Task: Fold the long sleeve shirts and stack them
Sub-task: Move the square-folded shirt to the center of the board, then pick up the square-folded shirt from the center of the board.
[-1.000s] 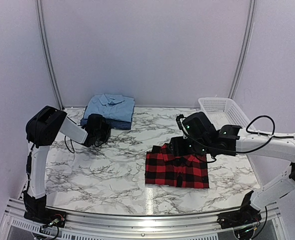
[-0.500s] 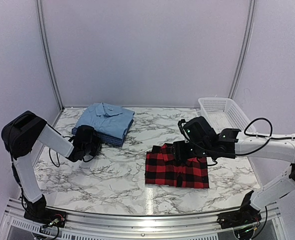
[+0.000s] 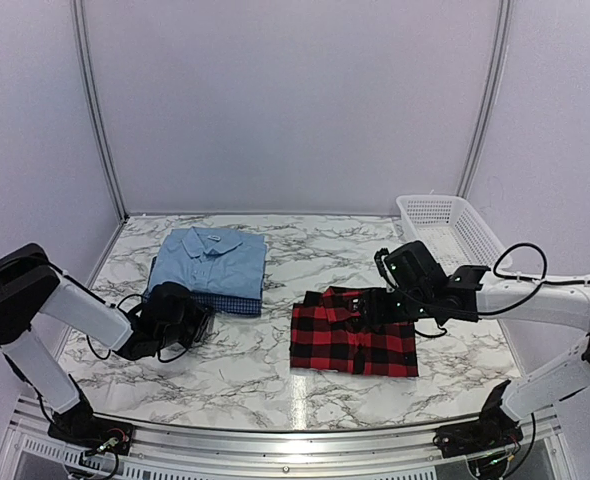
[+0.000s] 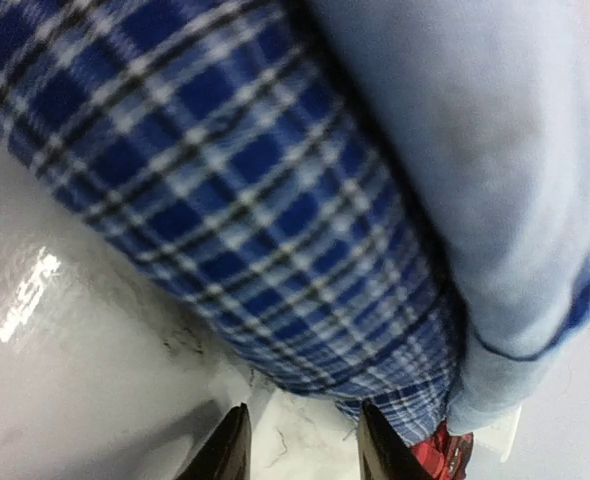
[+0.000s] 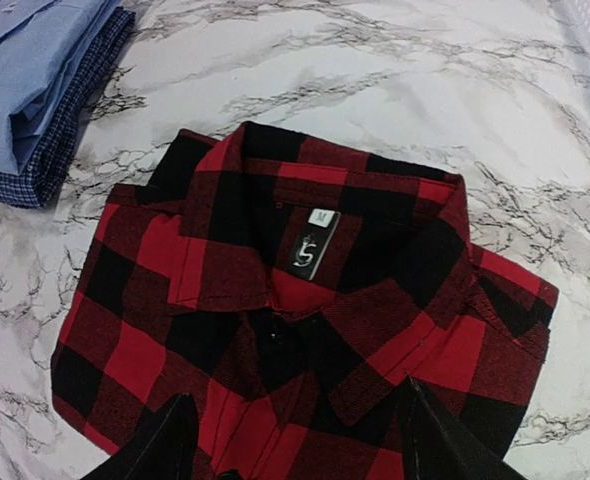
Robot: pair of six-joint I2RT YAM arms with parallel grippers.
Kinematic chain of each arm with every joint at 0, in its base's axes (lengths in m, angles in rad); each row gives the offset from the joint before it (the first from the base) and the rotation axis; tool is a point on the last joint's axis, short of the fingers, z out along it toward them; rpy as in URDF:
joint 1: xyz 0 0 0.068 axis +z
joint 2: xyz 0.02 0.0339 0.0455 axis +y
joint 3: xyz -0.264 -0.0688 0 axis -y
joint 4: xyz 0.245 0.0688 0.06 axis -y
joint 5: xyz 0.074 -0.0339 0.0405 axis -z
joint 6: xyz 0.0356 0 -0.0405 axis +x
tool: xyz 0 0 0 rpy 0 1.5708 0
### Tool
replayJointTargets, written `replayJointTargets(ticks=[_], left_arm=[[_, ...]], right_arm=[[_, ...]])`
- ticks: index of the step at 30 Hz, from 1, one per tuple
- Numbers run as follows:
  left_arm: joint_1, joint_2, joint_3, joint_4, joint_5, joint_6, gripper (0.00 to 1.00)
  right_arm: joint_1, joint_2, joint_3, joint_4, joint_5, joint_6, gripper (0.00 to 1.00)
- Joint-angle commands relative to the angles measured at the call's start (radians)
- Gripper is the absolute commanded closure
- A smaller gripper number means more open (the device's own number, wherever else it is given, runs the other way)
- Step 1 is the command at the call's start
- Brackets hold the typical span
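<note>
Plaid shirt (image 3: pixel 353 342): folded, collar up, flat on the table (image 3: pixel 255 365) at about 4 o'clock in the top view.
Blue pile: light blue shirt (image 3: pixel 210 258) lying on the checked shirt (image 4: pixel 225 200), at about 10 o'clock.
Left pincer (image 4: pixel 300 445): at the pile's 7 o'clock corner, fingers slightly apart, gripping nothing.
Right pincer (image 5: pixel 300 440): fingers wide apart over the plaid shirt, empty.
Step, likely: carry the plaid shirt onto the pile.
Doing it well: pinch every layer at one edge, lift it level so the fold holds, and land it square with collars matching.

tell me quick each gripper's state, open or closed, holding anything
Left gripper: slightly open, holding nothing.
Right gripper: wide open, empty, above the red plaid shirt.
</note>
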State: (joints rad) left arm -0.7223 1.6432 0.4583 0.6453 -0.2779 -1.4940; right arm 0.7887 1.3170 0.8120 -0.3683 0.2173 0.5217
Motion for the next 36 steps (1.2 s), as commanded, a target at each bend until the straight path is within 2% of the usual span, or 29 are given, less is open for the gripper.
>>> replayJointTargets(ticks=[1,8,12,18,27,36], left_arm=[[-0.023,-0.110,0.017,-0.113,0.017,0.124,0.61],[-0.164,-0.240,0.162,-0.409,0.009,0.369,0.57],[-0.210,-0.164,0.309,-0.505,0.067,0.518,0.55],[-0.235,0.023,0.512,-0.521,0.218,0.657,0.53],[-0.250,0.256,0.704,-0.596,0.296,0.712,0.50],[-0.250,0.372,0.772,-0.644,0.331,0.718,0.44]], right_arm=[[-0.065,-0.057,-0.029,0.029,-0.039,-0.017,0.35],[-0.215,-0.137,-0.110,0.031,-0.113,-0.034,0.30],[-0.305,-0.182,-0.184,0.048,-0.174,-0.040,0.28],[-0.388,-0.217,-0.262,0.080,-0.259,-0.036,0.29],[-0.440,-0.221,-0.327,0.117,-0.299,-0.046,0.29],[-0.444,-0.168,-0.361,0.179,-0.335,-0.037,0.31]])
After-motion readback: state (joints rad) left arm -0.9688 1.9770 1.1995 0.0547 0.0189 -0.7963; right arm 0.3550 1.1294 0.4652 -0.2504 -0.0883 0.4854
